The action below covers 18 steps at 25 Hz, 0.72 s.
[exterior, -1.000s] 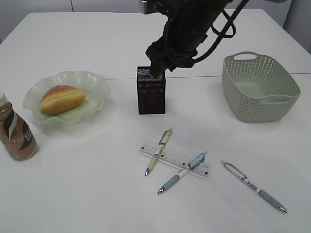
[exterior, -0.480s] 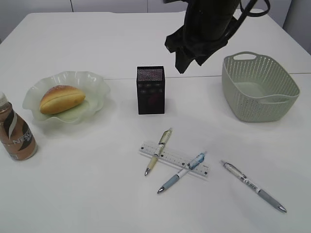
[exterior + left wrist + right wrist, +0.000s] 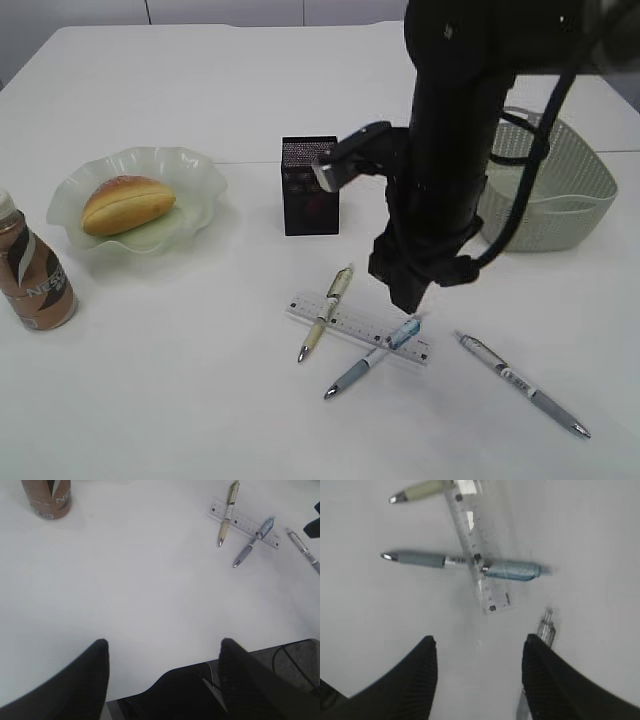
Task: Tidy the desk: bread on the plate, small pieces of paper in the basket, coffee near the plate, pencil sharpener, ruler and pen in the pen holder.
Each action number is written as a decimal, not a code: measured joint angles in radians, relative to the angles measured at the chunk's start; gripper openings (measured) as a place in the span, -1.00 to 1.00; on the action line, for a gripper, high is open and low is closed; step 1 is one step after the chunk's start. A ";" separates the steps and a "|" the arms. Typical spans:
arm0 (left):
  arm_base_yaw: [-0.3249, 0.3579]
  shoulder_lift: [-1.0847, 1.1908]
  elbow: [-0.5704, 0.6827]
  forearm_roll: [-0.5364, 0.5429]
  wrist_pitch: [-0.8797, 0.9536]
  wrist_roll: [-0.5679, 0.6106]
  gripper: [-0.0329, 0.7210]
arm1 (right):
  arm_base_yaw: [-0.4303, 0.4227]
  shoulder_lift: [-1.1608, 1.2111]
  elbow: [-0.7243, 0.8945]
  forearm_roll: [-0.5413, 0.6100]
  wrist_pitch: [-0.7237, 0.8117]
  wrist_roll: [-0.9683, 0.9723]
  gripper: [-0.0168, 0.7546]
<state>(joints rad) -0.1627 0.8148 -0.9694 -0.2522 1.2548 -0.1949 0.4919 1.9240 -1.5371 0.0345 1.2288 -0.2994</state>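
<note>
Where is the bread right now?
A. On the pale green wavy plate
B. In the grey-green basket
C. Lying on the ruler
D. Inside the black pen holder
A. The bread is lying in the pale green wavy plate on the left side of the desk, far from the basket, the ruler and the pen holder.

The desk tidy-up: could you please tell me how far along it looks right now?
Looks done: the bread lies on the plate, with the coffee standing beside it. In hand: nothing; the right gripper hangs open over the pens, and the left gripper is open too. Left: the ruler and three pens on the desk must go into the pen holder.
</note>
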 joint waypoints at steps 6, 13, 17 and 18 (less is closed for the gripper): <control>0.000 0.000 0.000 0.002 0.000 0.000 0.41 | 0.002 -0.002 0.063 -0.006 -0.004 -0.090 0.15; 0.000 0.000 0.000 0.002 0.000 0.000 0.41 | 0.002 -0.003 0.062 0.097 -0.011 -0.158 0.15; 0.000 0.000 0.000 0.002 0.000 0.000 0.41 | 0.002 -0.003 0.062 0.089 -0.057 -0.220 0.26; 0.000 0.000 0.000 0.004 0.000 0.004 0.41 | 0.002 -0.003 0.062 0.080 -0.069 -0.230 0.32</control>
<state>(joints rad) -0.1627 0.8148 -0.9694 -0.2481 1.2548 -0.1907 0.4944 1.9212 -1.4746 0.1146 1.1598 -0.5292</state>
